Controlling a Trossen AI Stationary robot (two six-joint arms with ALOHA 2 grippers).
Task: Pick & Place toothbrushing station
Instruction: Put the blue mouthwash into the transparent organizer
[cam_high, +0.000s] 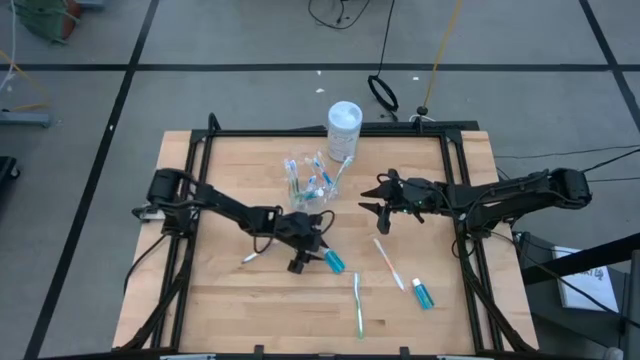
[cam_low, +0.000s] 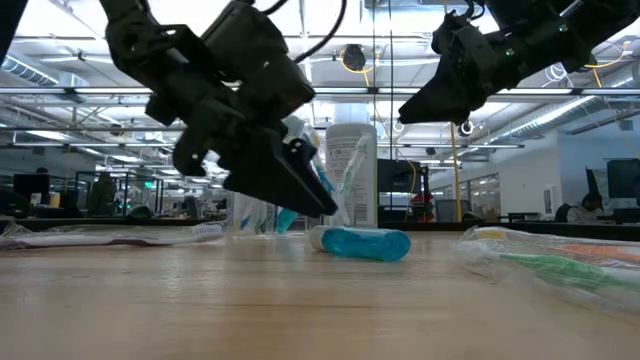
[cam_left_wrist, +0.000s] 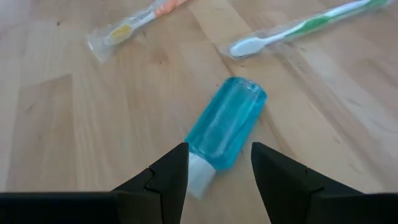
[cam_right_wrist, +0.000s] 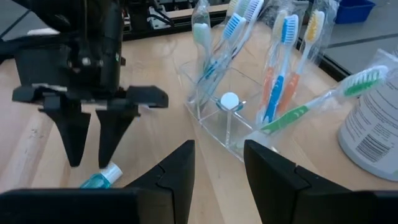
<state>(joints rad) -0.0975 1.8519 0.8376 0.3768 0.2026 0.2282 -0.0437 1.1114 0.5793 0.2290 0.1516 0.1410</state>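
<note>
Landmark: clear plastic holder at table centre-back, w/ several wrapped toothbrushes standing in it and a toothpaste tube, white cap up, in one compartment. The high view shows it as a multi-compartment organiser rather than a round cup.

Just behind the holder, on its right-arm side: tall white cylindrical container, upright; one green-handled toothbrush leans from the holder twd it.

Left gripper sits just in front of the holder, low over the wood table. Jaws open, nothing held; the dark fingers straddle the white-cap end of a blue toothpaste tube lying flat on the table. Cannot tell if the tips touch the tube.

Other loose items in front of the holder:
- white/purple wrapped toothbrush, beside left gripper on the left-arm side
- green toothbrush, nr front edge
- white/pink toothbrush, toward right arm
- 2nd blue tube, well apart from the holder, front right

Right gripper hovers to the holder's right-arm side, raised off the table in the low view, jaws open and empty, pointed at the holder and the left gripper.
</note>
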